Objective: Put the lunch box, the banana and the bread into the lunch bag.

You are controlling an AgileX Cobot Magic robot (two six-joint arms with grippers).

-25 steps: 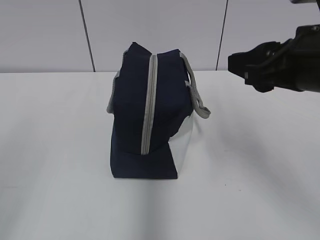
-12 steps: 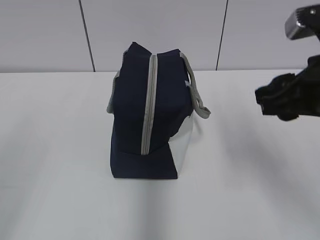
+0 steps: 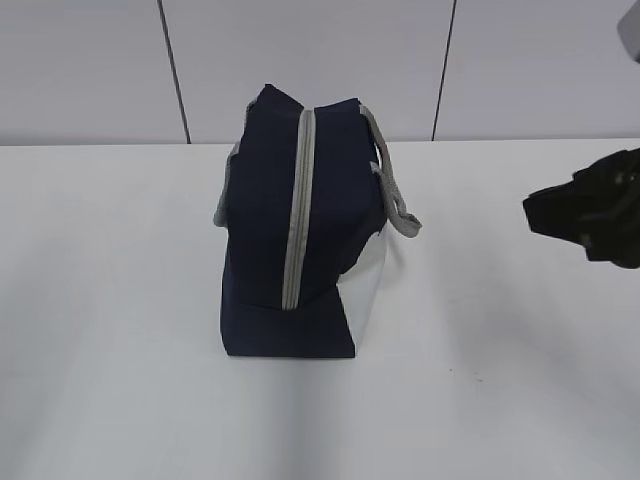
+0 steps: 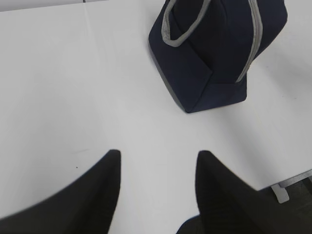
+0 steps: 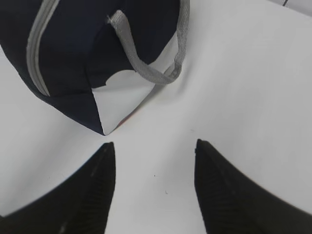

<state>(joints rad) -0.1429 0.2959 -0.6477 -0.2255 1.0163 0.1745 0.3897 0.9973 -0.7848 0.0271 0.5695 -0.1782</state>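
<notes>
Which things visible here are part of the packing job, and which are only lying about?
Part of the job:
- lunch bag, zipper shut, standing on the table
- left pincer, open and empty
- right pincer, open and empty

Only lying about:
- nothing else on the white table; lunch box, banana and bread are not visible

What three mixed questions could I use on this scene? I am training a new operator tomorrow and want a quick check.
1. True or false: the zipper on the lunch bag is closed.
2. Which colour is the bag's lower side panel? A) red B) white C) green
3. Fill in: both the left pincer and the right pincer are ____ and hold nothing.

Key:
1. True: the grey zipper line runs unbroken over the bag, with no gap in any view.
2. B.
3. Open: the fingers stand apart over the bare white table.
</notes>
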